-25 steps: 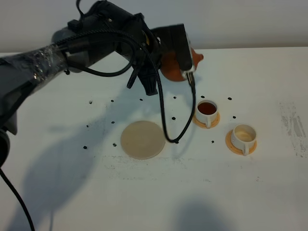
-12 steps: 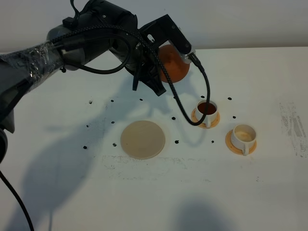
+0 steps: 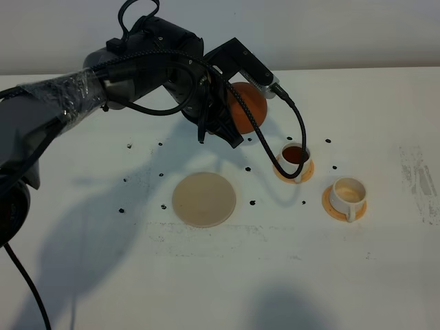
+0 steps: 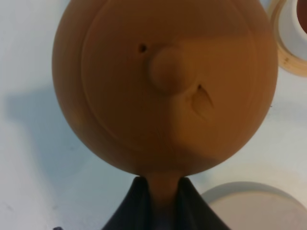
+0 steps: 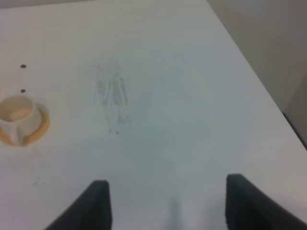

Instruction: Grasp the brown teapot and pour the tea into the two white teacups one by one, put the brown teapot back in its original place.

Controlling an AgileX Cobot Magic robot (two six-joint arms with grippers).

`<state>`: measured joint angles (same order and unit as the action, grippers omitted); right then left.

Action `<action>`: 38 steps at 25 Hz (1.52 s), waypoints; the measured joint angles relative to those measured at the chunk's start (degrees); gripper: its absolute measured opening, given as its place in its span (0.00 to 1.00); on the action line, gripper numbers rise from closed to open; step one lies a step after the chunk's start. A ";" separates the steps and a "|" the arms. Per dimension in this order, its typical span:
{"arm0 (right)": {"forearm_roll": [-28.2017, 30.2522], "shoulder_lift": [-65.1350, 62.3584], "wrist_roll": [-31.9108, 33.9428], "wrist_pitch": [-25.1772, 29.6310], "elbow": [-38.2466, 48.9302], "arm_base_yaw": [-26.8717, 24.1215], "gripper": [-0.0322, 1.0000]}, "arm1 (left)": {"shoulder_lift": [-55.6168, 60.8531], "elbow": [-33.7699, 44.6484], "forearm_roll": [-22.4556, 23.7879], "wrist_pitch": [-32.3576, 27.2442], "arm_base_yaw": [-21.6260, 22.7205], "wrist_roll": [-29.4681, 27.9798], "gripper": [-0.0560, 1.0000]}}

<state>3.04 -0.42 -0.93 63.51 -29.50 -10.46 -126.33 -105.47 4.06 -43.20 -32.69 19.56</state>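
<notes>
The brown teapot (image 3: pixel 247 106) hangs above the table at the back, a little left of the nearer-centre white teacup (image 3: pixel 295 155), which holds dark tea (image 3: pixel 296 152). My left gripper (image 3: pixel 232 118) is shut on the teapot's handle. In the left wrist view the teapot (image 4: pixel 163 81) fills the frame from above, lid knob in the middle, and the left gripper (image 4: pixel 163 199) pinches the handle stub. The second teacup (image 3: pixel 348 194) stands on its orange saucer to the right, pale inside. The cream coaster (image 3: pixel 204 199) lies bare. My right gripper (image 5: pixel 170 206) is open over bare table, with that teacup (image 5: pixel 17 114) off to one side.
A black cable (image 3: pixel 275 148) loops down from the left arm in front of the filled cup. Small black dots (image 3: pixel 251 203) mark the white table (image 3: pixel 103 234) around the coaster and cups. A grey smudge (image 3: pixel 419 179) lies near the right edge.
The left arm has turned and carried the teapot down and left, off the filled cup's far side. The spout that showed a second ago is now hidden.
</notes>
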 joint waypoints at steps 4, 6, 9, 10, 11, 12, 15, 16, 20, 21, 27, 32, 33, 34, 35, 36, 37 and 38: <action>0.00 0.00 0.00 0.00 0.00 0.00 0.53 | -0.54 0.00 -1.07 -0.06 0.00 -0.34 0.14; 0.00 0.00 0.00 0.00 0.00 0.00 0.53 | -0.58 0.00 -1.06 -0.33 0.00 -0.34 0.14; 0.00 0.00 0.00 0.00 0.00 0.00 0.53 | -0.58 0.00 -1.06 -0.35 0.00 -0.36 0.14; 0.00 0.00 0.00 0.00 0.00 0.00 0.53 | -0.58 0.07 -1.06 -0.29 0.00 -0.36 0.14; 0.00 0.00 0.00 0.00 0.00 0.00 0.53 | -0.58 0.19 -1.08 -0.23 0.00 -0.36 0.14; 0.00 0.00 0.00 0.00 0.00 0.00 0.53 | -0.58 0.46 -1.13 -0.05 0.00 -0.36 0.14; 0.00 0.00 0.00 0.00 0.00 0.00 0.53 | -0.66 0.71 -1.27 0.03 0.00 -0.48 0.14; 0.00 0.00 0.00 0.00 0.00 0.00 0.53 | -0.66 0.71 -1.27 0.03 0.00 -0.55 0.14; 0.00 0.00 0.00 0.00 0.00 0.00 0.53 | -1.20 0.71 -1.92 0.15 0.00 -1.04 0.14; 0.00 0.00 0.00 0.00 0.00 0.00 0.53 | -1.63 0.71 -2.33 0.15 0.00 -1.17 0.14; 0.00 0.00 0.00 0.00 0.00 0.00 0.53 | -3.41 0.71 -3.68 0.09 0.00 -2.15 0.14; 0.00 0.00 0.00 0.00 0.00 0.00 0.53 | -4.39 0.71 -4.06 -0.32 0.00 -3.39 0.14; 0.00 0.00 0.00 0.00 0.00 0.00 0.53 | -4.55 0.71 -4.06 -0.68 0.06 -3.60 0.14; 0.00 0.00 0.00 0.00 0.00 0.00 0.53 | -4.94 0.71 -4.06 -1.15 0.11 -3.72 0.14; 0.00 0.00 0.00 0.00 0.00 0.00 0.53 | -5.09 0.71 -4.06 -1.38 0.23 -3.72 0.14; 0.00 0.00 0.00 0.00 0.00 0.00 0.53 | -5.34 0.71 -4.06 -1.52 0.38 -3.76 0.14; 0.00 0.00 0.00 0.00 0.00 0.00 0.53 | -5.57 0.71 -4.06 -1.82 0.49 -3.76 0.14; 0.00 0.00 0.00 0.00 0.00 0.00 0.53 | -5.81 0.71 -4.06 -2.11 0.62 -3.78 0.14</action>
<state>3.04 -0.42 -0.93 63.51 -29.50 -10.46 -132.14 -104.76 0.00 -45.30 -32.07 15.77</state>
